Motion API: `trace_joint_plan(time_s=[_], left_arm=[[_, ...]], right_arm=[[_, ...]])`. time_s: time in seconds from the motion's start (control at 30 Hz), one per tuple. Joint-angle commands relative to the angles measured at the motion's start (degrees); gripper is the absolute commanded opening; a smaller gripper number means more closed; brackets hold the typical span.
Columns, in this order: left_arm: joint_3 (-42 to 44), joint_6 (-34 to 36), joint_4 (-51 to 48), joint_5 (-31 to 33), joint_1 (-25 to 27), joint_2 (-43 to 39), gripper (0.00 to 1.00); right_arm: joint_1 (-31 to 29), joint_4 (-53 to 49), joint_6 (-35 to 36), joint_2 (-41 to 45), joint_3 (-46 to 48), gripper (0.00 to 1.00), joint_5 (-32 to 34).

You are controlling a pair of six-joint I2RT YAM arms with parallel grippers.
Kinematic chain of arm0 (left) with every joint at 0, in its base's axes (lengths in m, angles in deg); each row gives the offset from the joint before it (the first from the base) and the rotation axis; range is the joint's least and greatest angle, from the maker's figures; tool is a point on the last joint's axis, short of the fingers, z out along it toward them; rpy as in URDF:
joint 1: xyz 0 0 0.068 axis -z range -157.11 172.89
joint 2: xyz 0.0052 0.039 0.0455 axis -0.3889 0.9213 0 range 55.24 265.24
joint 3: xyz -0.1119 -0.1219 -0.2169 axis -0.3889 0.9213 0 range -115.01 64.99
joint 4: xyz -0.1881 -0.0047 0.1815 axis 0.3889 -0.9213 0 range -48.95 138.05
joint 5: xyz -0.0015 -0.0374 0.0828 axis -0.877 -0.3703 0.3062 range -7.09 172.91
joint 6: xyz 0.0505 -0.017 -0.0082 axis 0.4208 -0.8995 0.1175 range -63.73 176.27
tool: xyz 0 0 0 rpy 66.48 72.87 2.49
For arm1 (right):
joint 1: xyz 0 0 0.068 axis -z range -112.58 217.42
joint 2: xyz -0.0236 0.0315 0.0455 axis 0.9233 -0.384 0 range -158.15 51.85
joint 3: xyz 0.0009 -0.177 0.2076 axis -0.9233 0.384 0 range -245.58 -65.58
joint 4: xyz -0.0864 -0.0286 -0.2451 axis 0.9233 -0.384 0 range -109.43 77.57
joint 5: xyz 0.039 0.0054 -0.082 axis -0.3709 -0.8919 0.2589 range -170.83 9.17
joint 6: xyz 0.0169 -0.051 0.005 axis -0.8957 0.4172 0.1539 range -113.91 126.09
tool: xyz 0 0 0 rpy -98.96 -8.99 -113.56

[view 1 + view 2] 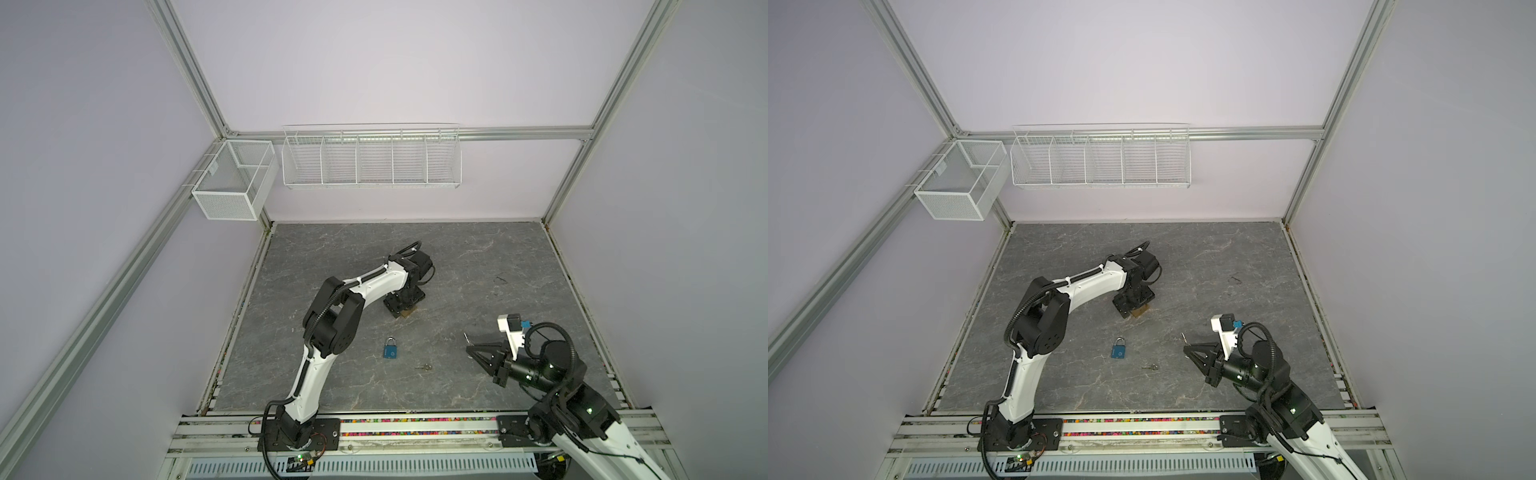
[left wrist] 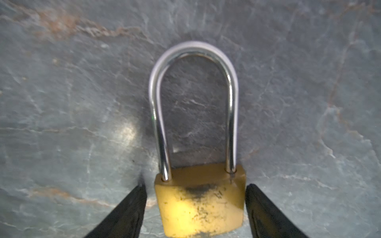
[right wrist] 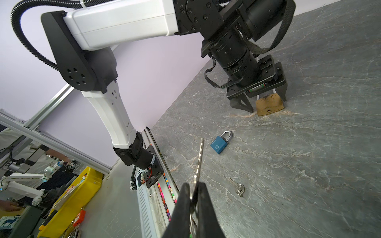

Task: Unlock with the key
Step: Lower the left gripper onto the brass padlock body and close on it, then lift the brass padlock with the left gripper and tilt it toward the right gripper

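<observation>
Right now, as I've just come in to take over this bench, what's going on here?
The left claw sits low over a brass padlock on the table, its jaws open either side of the body, not clamped yet. The right claw is shut on a key, held above the table with the blade pointing out. A blue padlock and a second key lie between the arms. The held key is not in any lock yet.

The left arm (image 1: 376,286) is extended forward, with the left gripper (image 1: 405,307) pointed downward and its jaws spread apart. The right gripper (image 1: 469,348) is held level, jaws pressed together.
</observation>
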Motion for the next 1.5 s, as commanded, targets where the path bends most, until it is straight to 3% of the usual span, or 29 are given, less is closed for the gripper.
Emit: trace_joint_plan(time_s=[0.0,0.17,0.47,0.57,0.87,1.03,1.33,1.47], left_arm=[[-0.82,-0.33,-1.88,0.01,-1.03,2.33,0.73],[-0.59,0.3,-0.79,-2.62,-1.43,3.26,0.66],[1.83,-2.17,3.29,-4.98,0.26,1.61,0.69],[2.69,-3.11,4.5,-5.53,-0.06,2.49,0.66],[5.38,-2.77,9.06,-6.19,-0.26,0.48,0.16],[6.96,2.58,10.6,-1.41,-0.18,-6.7,0.09],[22.32,9.19,30.5,3.94,1.56,-25.83,0.02],[28.29,10.76,36.46,3.59,1.58,-32.47,0.0]], right_arm=[[0.25,0.05,1.56,1.15,0.17,0.06,0.6],[0.26,-1.89,2.32,2.08,-0.65,0.06,1.59],[0.23,-0.13,1.97,0.99,-0.19,0.06,1.35],[0.23,-0.03,2.1,0.22,-0.72,0.06,1.01],[0.21,-1.52,2.33,0.9,-0.84,0.06,1.7],[0.25,1.31,3.24,-3.54,0.17,0.06,2.85],[1.86,16.41,6.97,-24.65,-3.37,0.06,-0.53],[4.29,24.25,4.56,-30.62,-2.0,0.06,-2.75]])
